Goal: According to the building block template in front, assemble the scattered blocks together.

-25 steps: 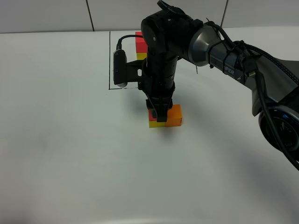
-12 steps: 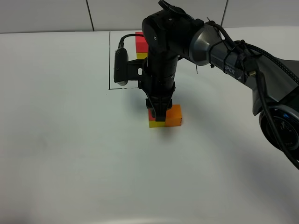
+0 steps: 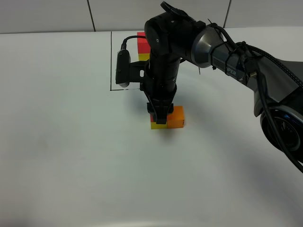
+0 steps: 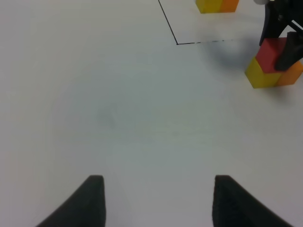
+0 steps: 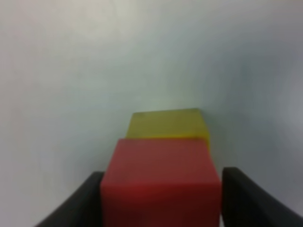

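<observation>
The template stands at the back: a red cube on a yellow one, inside a thin black outline; the arm hides its orange cube there. The left wrist view shows the template's yellow and orange cubes. Of the scattered blocks, the red cube sits on the yellow cube, with the orange cube touching alongside. My right gripper is shut on the red cube, above the yellow one. My left gripper is open and empty, well off from the stack.
The white table carries only the template and the stack. The right arm reaches across from the right over the outlined area. A tiled wall runs along the back edge.
The right gripper's jaws have moved very slightly apart on the red cube. The cubes have not moved.
</observation>
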